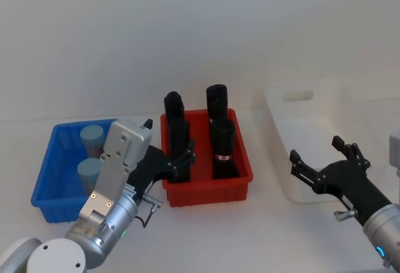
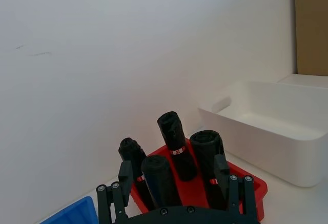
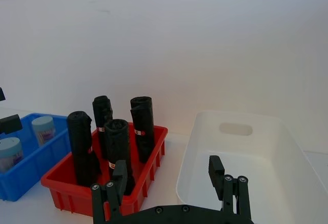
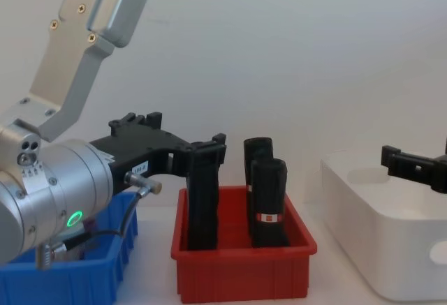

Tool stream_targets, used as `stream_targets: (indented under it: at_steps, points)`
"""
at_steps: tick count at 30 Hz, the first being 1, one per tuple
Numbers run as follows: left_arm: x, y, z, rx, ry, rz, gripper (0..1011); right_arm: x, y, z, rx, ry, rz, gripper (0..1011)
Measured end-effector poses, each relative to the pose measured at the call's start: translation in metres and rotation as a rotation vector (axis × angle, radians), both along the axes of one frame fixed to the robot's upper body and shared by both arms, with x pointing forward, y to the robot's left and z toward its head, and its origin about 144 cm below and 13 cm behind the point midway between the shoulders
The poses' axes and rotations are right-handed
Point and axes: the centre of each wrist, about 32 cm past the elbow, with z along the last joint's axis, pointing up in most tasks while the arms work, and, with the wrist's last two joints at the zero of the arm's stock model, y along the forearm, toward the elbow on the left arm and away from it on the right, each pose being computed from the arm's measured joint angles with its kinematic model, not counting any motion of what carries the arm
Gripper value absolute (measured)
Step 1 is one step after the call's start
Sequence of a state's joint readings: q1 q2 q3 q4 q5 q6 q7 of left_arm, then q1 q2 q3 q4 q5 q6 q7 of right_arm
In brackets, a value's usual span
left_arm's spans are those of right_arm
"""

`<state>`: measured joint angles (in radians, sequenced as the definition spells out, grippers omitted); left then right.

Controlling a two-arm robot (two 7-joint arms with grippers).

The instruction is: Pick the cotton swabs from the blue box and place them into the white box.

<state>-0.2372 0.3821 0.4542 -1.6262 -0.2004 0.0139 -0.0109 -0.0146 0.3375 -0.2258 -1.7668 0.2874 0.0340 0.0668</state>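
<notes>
Two cotton swabs jars with light blue lids (image 1: 94,137) (image 1: 89,170) stand in the blue box (image 1: 49,163) at the left; they also show in the right wrist view (image 3: 43,127) (image 3: 9,152). My left gripper (image 1: 169,139) hangs open above the seam between the blue box and the red bin, holding nothing (image 4: 185,132) (image 2: 173,170). The white box (image 1: 284,160) sits at the right and looks empty (image 3: 241,155). My right gripper (image 1: 315,149) is open over the white box's near-left corner (image 3: 168,168) (image 4: 419,157).
A red bin (image 1: 206,188) between the two boxes holds several tall black upright rolls (image 1: 222,142). A white wall runs behind the table. Bare white tabletop lies in front of the bins.
</notes>
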Motion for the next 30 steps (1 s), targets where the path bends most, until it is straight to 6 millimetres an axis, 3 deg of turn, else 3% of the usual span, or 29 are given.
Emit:
stream_targets:
  at_steps: [30]
  points:
    - [0.0000, 0.0000, 0.0000, 0.000, 0.000, 0.000, 1004, 0.0000, 0.0000, 0.0000, 0.000, 0.000, 0.000, 1002]
